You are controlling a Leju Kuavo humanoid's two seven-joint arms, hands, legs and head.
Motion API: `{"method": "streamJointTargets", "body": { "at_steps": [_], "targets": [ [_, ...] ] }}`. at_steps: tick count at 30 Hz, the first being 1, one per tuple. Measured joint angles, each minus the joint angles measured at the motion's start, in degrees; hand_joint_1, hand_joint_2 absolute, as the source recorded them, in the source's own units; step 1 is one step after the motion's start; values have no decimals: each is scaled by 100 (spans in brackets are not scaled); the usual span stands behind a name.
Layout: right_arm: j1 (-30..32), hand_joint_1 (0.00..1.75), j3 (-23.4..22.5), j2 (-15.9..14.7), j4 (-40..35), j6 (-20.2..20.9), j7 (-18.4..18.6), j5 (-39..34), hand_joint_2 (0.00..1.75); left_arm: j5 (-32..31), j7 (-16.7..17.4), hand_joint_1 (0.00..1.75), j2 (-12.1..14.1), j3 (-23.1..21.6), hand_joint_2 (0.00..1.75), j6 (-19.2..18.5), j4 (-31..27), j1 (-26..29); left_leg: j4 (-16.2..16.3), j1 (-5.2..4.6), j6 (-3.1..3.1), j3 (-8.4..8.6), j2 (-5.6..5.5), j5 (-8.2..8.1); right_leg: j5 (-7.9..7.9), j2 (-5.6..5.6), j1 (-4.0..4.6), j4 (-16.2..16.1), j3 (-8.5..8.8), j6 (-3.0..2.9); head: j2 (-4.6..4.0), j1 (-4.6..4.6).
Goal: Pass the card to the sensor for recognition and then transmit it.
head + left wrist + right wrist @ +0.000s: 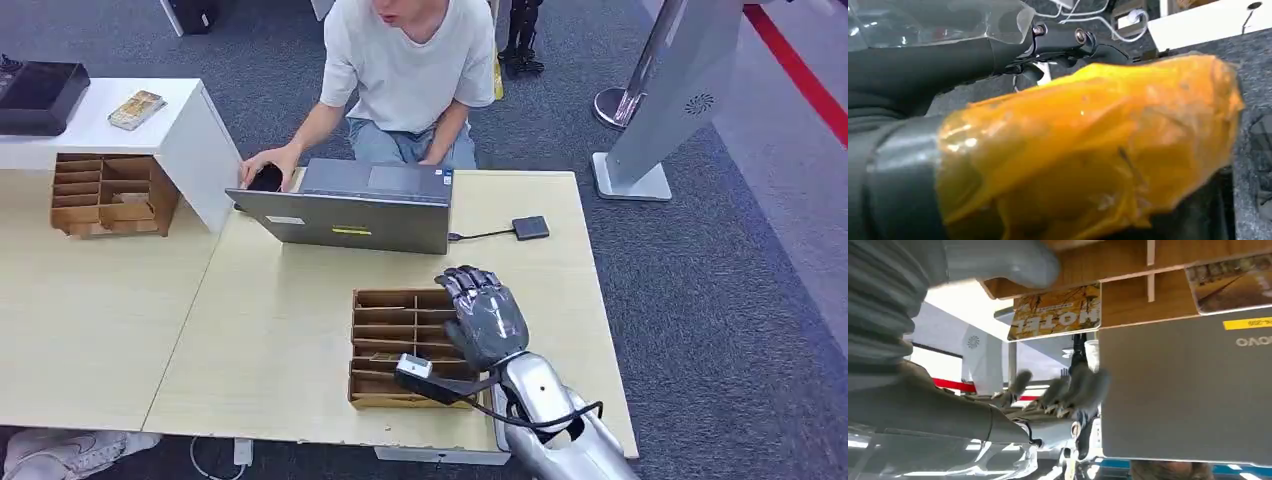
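My right hand [485, 315] hovers over the right end of a wooden slotted card rack [385, 345] on the near part of the table, fingers apart and nothing in it. In the right wrist view its fingers [1068, 390] are blurred and stretched out, just short of a yellow card printed "HOTEL" [1058, 312] that stands in a rack slot. A second card [1230, 282] sits in another slot. The small dark card sensor [530, 227] lies on the table right of the laptop, joined to it by a cable. In the left wrist view the left hand's dark fingers show above its orange-wrapped thumb.
A grey laptop [350, 205] stands open behind the rack, with a person seated at it, one hand by its left corner. A second wooden rack [110, 195] and a white shelf [175, 130] stand at the far left. A grey kiosk stand [660, 110] is beyond the table's right side.
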Motion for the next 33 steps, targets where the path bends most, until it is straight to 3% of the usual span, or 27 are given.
{"method": "streamJointTargets", "body": {
  "at_steps": [8,13,17,26,33],
  "targets": [
    [-8,155,-7,-2,-2,-4,-24,-15,175,616,565,0,129,-159,0,138,-382,22,0,-1,1,-2,22,0,1,6,0,0,0,-1,0,2],
    [-19,154,-17,-2,2,-26,-61,-24,175,987,673,0,151,-247,0,337,-489,30,-1,-10,2,0,30,-1,1,11,-2,0,0,-1,0,0],
    [-21,154,-28,-4,2,-24,-66,-31,175,1388,874,0,232,-249,0,1014,-653,144,-1,-7,7,8,66,-6,1,32,-2,0,0,-1,2,0],
    [-40,175,-35,-4,31,-72,-63,-31,175,1608,926,0,240,-273,0,1014,-701,150,-1,-9,7,16,84,-6,3,41,-3,0,2,-3,0,0],
    [25,175,-72,-7,-99,-367,-74,20,175,1914,1241,0,288,-396,0,1029,-920,76,-5,-8,19,83,179,-44,1,112,-3,0,46,-6,0,2]
  ]
}}
